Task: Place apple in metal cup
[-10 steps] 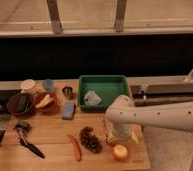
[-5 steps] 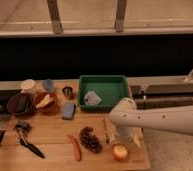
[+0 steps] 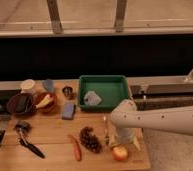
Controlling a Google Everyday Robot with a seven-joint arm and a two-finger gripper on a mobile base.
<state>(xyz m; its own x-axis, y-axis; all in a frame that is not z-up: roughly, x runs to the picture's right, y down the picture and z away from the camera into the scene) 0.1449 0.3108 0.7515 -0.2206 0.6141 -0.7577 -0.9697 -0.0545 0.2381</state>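
1. The tool (image 3: 123,143) hangs at the lower right of the frame, just behind the apple (image 3: 120,153); it is open and grips nothing.
2. The metal cup (image 3: 67,92) stands well apart, up-left across the table (image 3: 50,132).

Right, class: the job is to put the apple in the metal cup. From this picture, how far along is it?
Done: the gripper is positioned just behind the apple at the front right of the table. In hand: the grasp; the apple lies on the table, not lifted. Left: lifting it, carrying it to the metal cup standing back left beside the green tray, and dropping it in.
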